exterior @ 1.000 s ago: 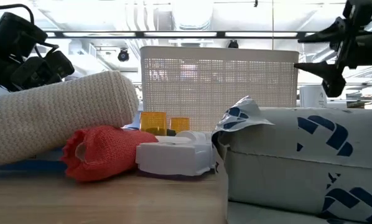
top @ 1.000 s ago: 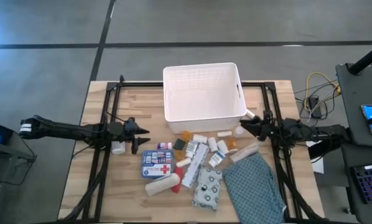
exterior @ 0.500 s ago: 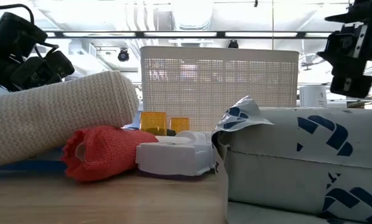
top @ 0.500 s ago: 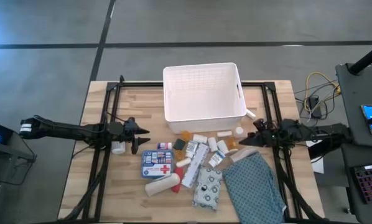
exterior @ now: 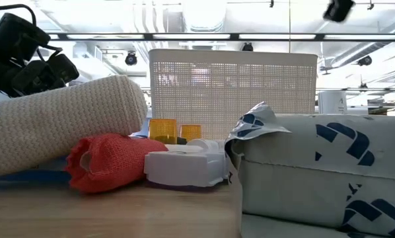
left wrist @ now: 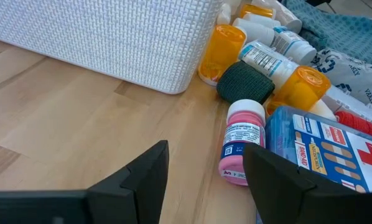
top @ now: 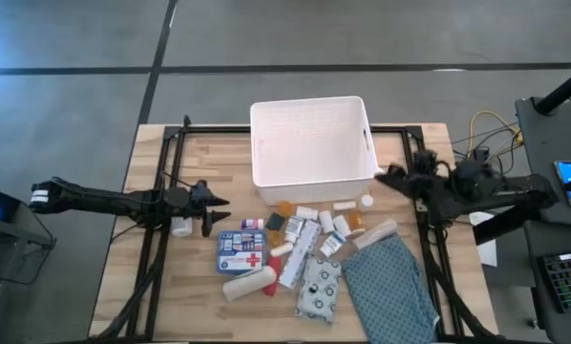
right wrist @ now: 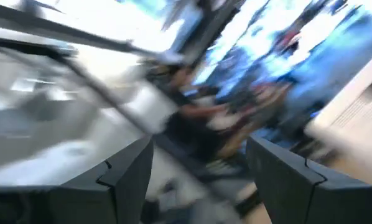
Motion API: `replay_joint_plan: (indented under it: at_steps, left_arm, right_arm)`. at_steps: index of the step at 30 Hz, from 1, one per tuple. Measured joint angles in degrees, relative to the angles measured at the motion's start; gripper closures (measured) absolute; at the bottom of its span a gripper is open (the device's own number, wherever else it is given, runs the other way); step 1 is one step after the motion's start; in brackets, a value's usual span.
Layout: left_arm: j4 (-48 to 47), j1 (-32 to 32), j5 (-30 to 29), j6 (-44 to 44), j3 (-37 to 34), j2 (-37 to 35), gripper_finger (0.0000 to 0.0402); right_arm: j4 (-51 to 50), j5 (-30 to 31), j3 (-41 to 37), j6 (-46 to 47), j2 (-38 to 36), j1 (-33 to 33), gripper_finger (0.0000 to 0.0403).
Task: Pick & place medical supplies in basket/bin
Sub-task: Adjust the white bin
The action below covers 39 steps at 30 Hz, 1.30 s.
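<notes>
Your right claw (top: 386, 175), open and empty, has swung up from the supplies (top: 300, 250) toward the basket (top: 312, 143) right corner, nothing carried; left claw (top: 212, 208) open, parked left of pile on the table (top: 152, 287)—no item binned yet.
</notes>
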Motion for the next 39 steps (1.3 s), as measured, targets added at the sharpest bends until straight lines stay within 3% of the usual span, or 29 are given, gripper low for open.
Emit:
replay_joint_plan:
  at_steps: [3,6,10,13,16,21,29,34,36,39]
  left_arm:
    - [0.0,0.0,0.0,0.0,0.0,0.0,0.0215]
    - [0.0,0.0,0.0,0.0,0.0,0.0,0.0215]
    - [0.0,0.0,0.0,0.0,0.0,0.0,0.0215]
    - [0.0,0.0,0.0,0.0,0.0,0.0,0.0215]
    - [0.0,0.0,0.0,0.0,0.0,0.0,0.0215]
    - [0.0,0.0,0.0,0.0,0.0,0.0,0.0215]
    - [0.0,0.0,0.0,0.0,0.0,0.0,0.0215]
    - [0.0,0.0,0.0,0.0,0.0,0.0,0.0215]
    - [0.0,0.0,0.0,0.0,0.0,0.0,0.0215]
    - [0.0,0.0,0.0,0.0,0.0,0.0,0.0215]
  right_arm:
    - [-16.9,13.6,10.4,-6.9,4.7,0.0,0.0159]
    - [-33.3,30.1,19.5,-6.3,9.1,-0.1,0.0159]
    - [-56.7,54.0,29.2,8.6,14.1,-0.1,0.0159]
    - [-73.7,61.4,34.3,22.2,18.1,-1.1,0.0159]
    - [-89.3,59.0,37.6,33.9,22.5,-4.3,0.0162]
    - [-104.5,45.7,37.8,44.5,30.2,-11.1,0.0174]
    - [-104.3,31.3,32.8,31.3,38.0,-17.8,0.0184]
    - [-103.2,26.7,30.2,31.8,38.1,-19.4,0.0184]
    - [-100.4,26.9,29.6,31.4,37.4,-19.7,0.0184]
    - [-88.2,23.0,28.8,20.2,36.4,-20.6,0.0184]
